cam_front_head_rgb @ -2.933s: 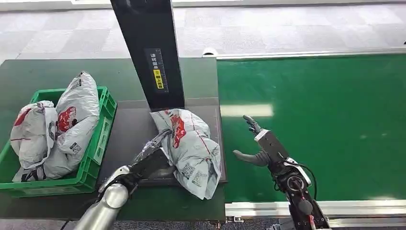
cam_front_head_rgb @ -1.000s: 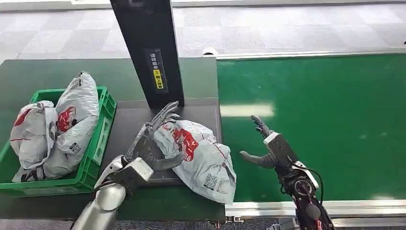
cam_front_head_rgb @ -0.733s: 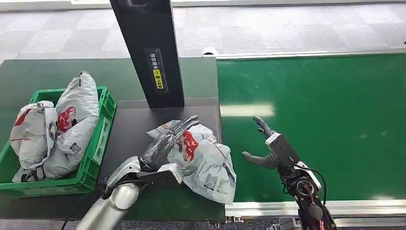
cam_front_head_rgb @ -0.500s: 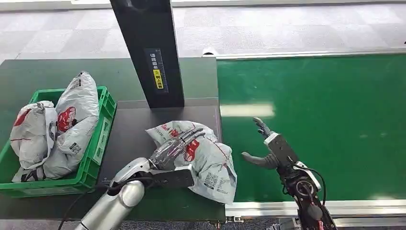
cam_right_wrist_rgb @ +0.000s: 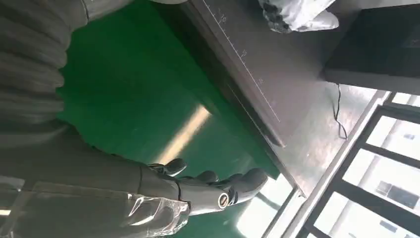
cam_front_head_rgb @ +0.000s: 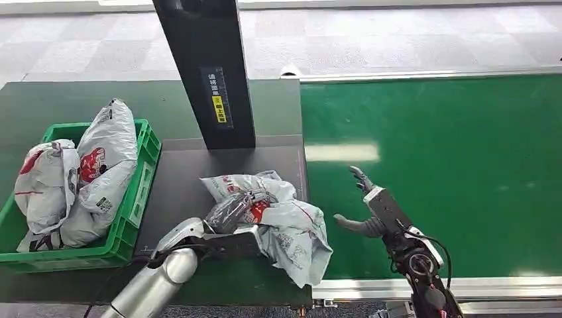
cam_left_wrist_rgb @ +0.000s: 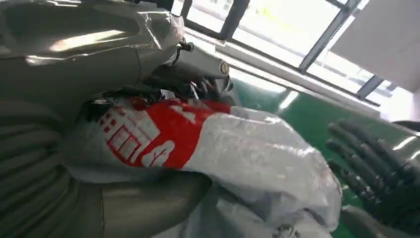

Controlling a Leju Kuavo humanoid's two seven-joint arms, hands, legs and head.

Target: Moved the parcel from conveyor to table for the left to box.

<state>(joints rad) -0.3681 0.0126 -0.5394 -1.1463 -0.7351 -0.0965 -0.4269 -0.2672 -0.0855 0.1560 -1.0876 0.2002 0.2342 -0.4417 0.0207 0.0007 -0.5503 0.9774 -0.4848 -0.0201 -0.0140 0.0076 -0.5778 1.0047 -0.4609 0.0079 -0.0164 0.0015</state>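
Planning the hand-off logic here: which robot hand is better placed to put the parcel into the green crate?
Left. The left robot hand already grips the parcel on the table beside the green crate; the right robot hand hovers open over the conveyor.

Bright, even overhead light; a pale glare streak lies on the green conveyor belt [cam_front_head_rgb: 341, 152] at 3 o'clock. Wrist views blow out at the windows [cam_left_wrist_rgb: 277, 20], with soft close-up blur.
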